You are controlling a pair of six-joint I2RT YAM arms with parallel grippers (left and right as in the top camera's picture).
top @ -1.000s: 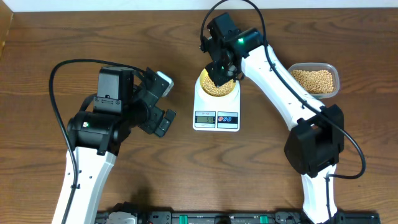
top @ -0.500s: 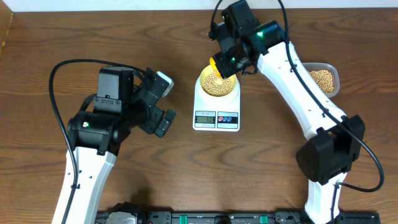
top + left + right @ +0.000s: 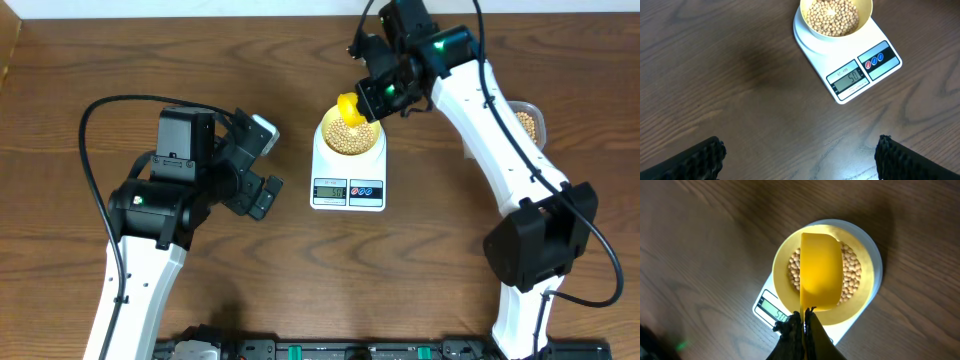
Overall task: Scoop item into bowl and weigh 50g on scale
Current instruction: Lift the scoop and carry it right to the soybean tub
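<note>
1. Over the last second the right arm has risen and drawn back from the bowl (image 3: 350, 139). Its claw (image 3: 375, 95), earlier low over the beans (image 3: 352, 140), now hovers above the bowl's far rim.
2. The right claw (image 3: 802, 322) is pinched narrow on the handle of a yellow scoop (image 3: 821, 272). No beans show on the scoop's visible face, so the load looks tipped out.
3. The beans (image 3: 832, 17) fill the bowl (image 3: 803, 12), which sits centred on the scale (image 3: 887, 62) in the middle of the counter (image 3: 740, 100).
4. The display (image 3: 849, 77) seems to read fifty. If so, the target is met and the scoop likely only needs setting aside.
5. The left claw (image 3: 800, 165) stands wide and empty, well apart from the scale, unchanged.
6. The display's digits are small and tilted in the left wrist view, and half cut off by the claw in the right wrist view (image 3: 772, 309).
7. The clear tub (image 3: 530, 120) is now mostly hidden behind the right arm.
8. The bowl's upper edge is cropped in the left wrist view.
</note>
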